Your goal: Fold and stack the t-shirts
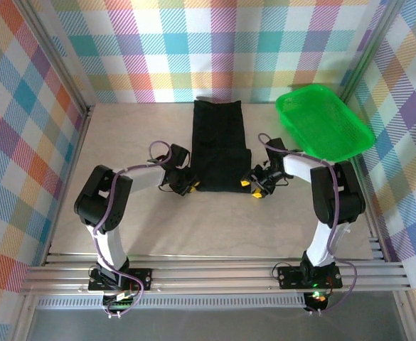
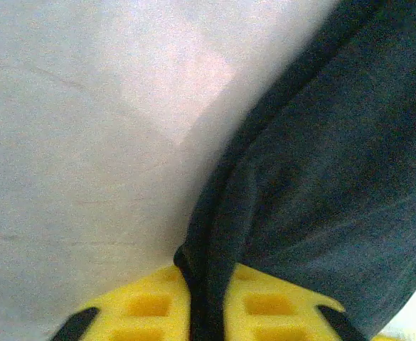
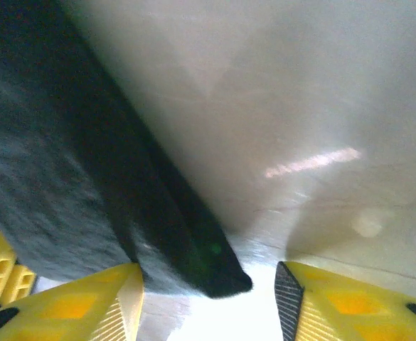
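Black t-shirt (image 1: 220, 142), plain, no print, folded into a long narrow strip lying mid-width on the table, long axis running near to far. Far end sits close to the back wall; near end is slightly wider on the right. Near-left corner is bunched into a raised fold, and the near-right corner tapers to a rounded point.

One black t-shirt (image 1: 218, 145), one green basket (image 1: 325, 122), two robot arms: left arm (image 1: 112, 206), right arm (image 1: 332, 206).
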`<state>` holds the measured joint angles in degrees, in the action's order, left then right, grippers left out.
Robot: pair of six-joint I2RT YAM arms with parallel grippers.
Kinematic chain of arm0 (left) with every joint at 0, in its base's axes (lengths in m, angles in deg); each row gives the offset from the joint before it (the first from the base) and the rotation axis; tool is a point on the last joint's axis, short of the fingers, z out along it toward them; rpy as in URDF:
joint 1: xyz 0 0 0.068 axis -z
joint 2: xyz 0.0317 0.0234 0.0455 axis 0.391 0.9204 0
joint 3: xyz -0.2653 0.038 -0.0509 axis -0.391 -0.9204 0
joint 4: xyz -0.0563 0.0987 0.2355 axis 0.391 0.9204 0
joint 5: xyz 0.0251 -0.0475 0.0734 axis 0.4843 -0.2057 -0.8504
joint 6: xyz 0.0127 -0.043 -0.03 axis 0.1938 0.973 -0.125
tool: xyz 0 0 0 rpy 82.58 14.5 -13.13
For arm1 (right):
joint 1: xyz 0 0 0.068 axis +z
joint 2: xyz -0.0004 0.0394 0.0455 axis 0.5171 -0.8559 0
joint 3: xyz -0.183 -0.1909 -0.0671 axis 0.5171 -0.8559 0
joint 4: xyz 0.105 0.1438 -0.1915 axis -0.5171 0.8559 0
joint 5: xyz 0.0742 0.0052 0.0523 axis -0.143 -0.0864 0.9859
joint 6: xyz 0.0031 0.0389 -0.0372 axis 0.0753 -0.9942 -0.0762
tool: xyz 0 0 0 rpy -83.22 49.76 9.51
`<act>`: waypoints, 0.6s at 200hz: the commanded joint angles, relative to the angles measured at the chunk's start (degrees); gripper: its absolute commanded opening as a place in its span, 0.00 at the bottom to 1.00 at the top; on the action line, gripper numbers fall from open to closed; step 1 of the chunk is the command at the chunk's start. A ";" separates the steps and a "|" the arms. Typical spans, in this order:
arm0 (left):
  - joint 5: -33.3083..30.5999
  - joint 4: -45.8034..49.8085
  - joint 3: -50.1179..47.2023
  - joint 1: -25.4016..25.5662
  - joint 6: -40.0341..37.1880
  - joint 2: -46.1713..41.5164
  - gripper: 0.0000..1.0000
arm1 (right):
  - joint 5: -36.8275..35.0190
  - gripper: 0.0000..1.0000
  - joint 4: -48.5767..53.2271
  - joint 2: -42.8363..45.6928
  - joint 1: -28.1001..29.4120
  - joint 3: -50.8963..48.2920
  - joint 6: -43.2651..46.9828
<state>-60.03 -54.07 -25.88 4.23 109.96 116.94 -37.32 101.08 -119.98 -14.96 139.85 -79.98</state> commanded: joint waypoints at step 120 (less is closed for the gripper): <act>2.02 6.27 -11.73 0.72 -1.99 -15.60 0.00 | -3.57 0.00 5.29 10.46 5.23 -2.83 2.60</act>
<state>-60.25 -55.58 -33.94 4.34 110.57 107.08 -40.51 102.16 -115.13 -11.35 141.56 -80.07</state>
